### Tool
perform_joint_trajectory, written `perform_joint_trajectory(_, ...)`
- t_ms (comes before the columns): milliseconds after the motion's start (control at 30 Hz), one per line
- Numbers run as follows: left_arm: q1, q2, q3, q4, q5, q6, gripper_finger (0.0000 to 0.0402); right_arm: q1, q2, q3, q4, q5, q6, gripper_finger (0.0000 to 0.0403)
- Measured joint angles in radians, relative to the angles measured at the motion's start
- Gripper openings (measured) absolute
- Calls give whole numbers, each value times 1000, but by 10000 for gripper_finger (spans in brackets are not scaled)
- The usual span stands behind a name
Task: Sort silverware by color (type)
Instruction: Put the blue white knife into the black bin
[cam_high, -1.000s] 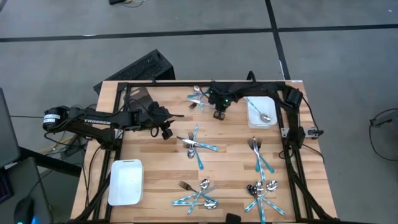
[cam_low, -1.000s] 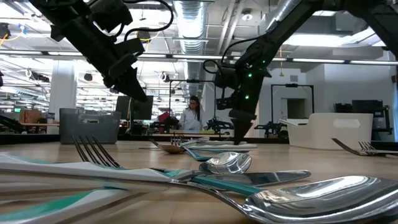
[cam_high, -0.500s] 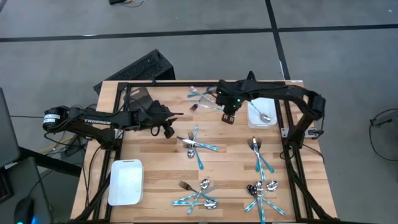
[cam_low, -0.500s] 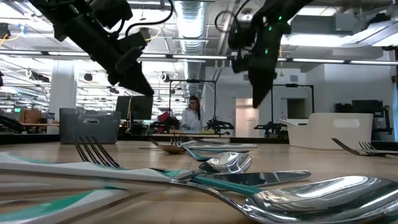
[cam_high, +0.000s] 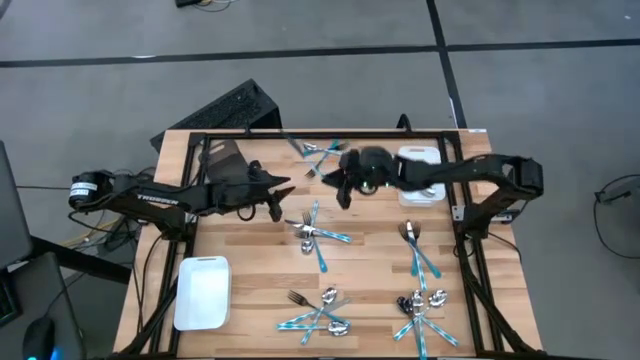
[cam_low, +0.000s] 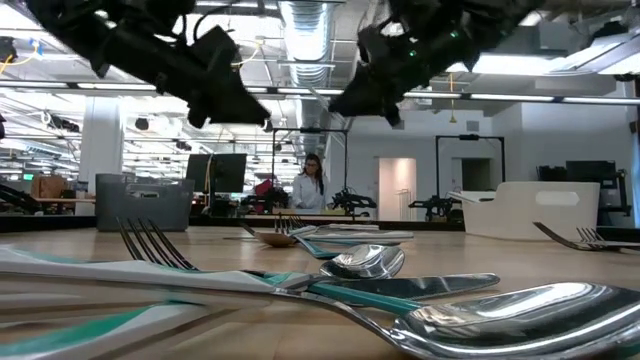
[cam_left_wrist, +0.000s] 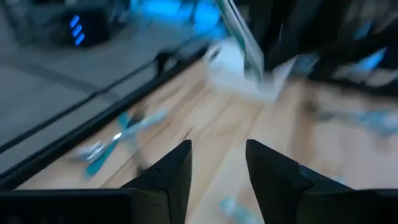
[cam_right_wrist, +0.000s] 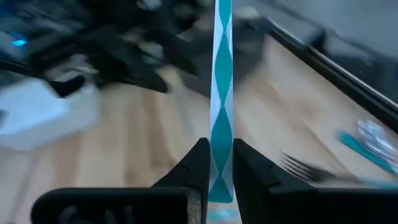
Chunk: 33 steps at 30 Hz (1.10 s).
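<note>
Above the wooden table (cam_high: 250, 270), your right gripper (cam_right_wrist: 219, 163) pinches a teal-and-white handled piece of silverware (cam_right_wrist: 221, 93) between its two fingers (cam_right_wrist: 198, 163), the patterned handle standing straight out past the tips (its working end is hidden, so fork, knife or spoon cannot be told). Seen from overhead, that claw (cam_high: 345, 190) hangs over the middle of the table near the far edge, clear of the wood.

Your left gripper (cam_left_wrist: 217, 165) reaches in from the left edge toward it, the tips (cam_high: 283, 183) pointing at the right claw; its dark fingers (cam_left_wrist: 171, 174) stand partly apart with bare wood showing in the gap, nothing held.

The rest of the silverware lies in clusters: one at the far edge (cam_high: 318, 150), one at the middle (cam_high: 315, 235), one toward the right edge (cam_high: 418, 250), and two along the near edge (cam_high: 320, 312) and (cam_high: 420, 312). A white bin (cam_high: 202, 292) sits at the near left corner; another white bin (cam_high: 421, 186), holding a spoon, sits by the far right corner.
</note>
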Motion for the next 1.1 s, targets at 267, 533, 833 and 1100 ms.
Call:
perform_joint_trajectory(267, -13, 56, -87, 407, 191, 36, 179, 167, 141, -62, 370, 130, 17, 74)
perform_joint_trajectory(533, -64, 163, -28, 458, 240, 88, 180, 244, 214, -49, 407, 245, 15, 75)
perform_joint_trajectory(833, -68, 181, -4, 455, 244, 63, 78, 281, 196, -47, 432, 303, -16, 76)
perform_joint_trajectory(1100, -71, 153, -2, 392, 232, 5, 25, 291, 174, -47, 407, 326, -21, 91)
